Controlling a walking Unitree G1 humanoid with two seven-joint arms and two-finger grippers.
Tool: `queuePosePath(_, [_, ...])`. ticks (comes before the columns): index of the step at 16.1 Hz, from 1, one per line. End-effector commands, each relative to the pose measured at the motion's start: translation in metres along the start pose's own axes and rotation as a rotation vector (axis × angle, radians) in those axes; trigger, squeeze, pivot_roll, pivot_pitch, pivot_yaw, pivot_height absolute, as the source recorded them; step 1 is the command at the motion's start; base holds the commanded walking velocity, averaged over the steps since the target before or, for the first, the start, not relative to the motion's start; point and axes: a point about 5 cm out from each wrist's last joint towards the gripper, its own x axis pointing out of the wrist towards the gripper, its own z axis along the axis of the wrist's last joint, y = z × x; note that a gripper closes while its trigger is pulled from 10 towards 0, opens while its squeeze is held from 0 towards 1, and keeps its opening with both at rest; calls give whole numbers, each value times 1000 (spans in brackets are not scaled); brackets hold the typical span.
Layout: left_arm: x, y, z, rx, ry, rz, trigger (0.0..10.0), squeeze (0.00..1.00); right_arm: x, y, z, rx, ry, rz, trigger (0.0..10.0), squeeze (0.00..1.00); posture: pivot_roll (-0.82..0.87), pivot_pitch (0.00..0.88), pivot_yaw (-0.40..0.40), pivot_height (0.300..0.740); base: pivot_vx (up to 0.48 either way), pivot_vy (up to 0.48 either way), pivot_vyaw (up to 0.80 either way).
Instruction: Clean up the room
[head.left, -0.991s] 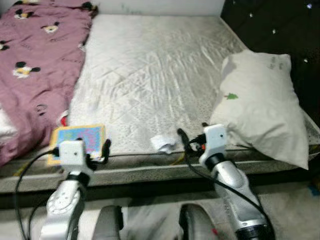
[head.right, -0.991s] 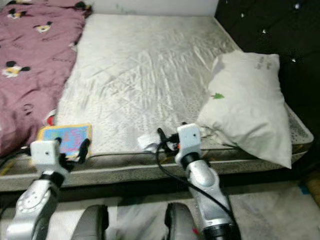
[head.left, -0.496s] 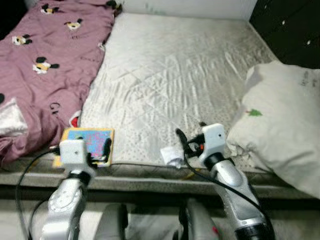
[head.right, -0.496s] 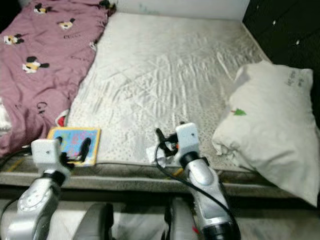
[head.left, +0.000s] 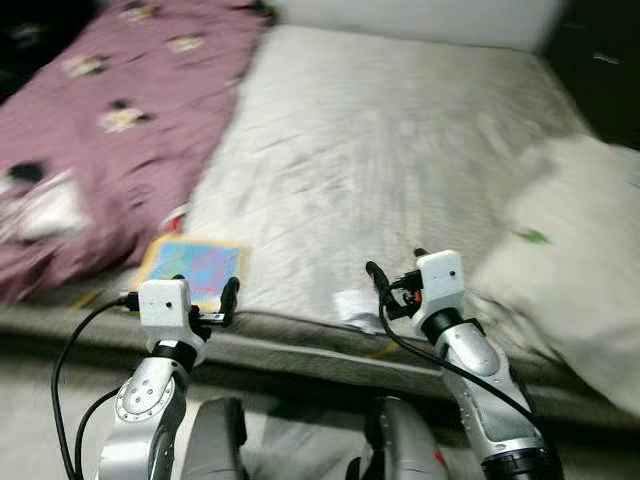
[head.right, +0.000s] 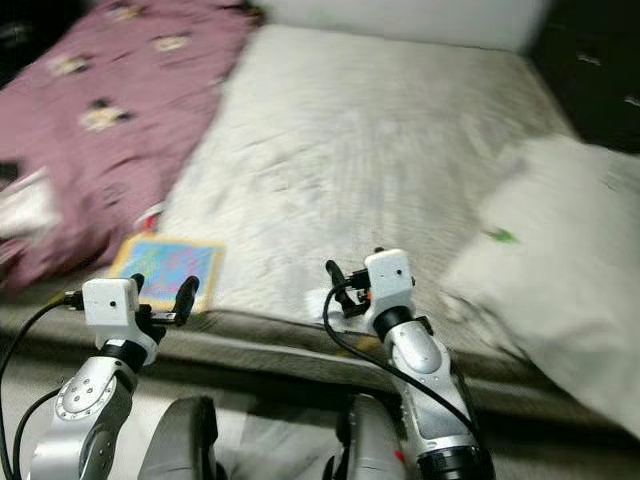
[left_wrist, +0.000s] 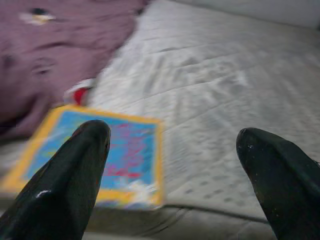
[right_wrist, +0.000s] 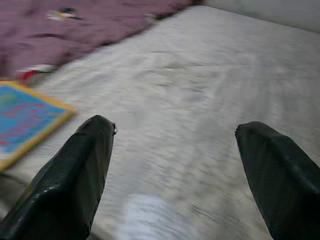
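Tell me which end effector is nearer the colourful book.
Left. The left end effector hovers at the colourful book's near edge; the right end effector is farther along the bed.

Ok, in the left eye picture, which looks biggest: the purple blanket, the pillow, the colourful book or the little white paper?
Largest to smallest, as they look in the left eye view:
1. purple blanket
2. pillow, which looks clearly smaller, though both run past the picture's edge
3. colourful book
4. white paper
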Motion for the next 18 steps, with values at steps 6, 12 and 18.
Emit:
queuePosePath(6, [-1, 2, -5, 1, 32, 4, 10000, 0, 0, 0, -3, 32, 12, 11, 10000, 0, 39, 113, -52, 590, 0, 0, 115])
queuePosePath(12, [-1, 1, -4, 6, 26, 7, 10000, 0, 2, 2, -1, 15, 14, 35, 10000, 0, 48, 104, -56, 532, 0, 0, 0])
queuePosePath(18, [-1, 2, -4, -3, 22, 6, 10000, 0, 5, -4, -2, -11, 38, 37, 10000, 0, 51, 95, -59, 532, 0, 0, 0])
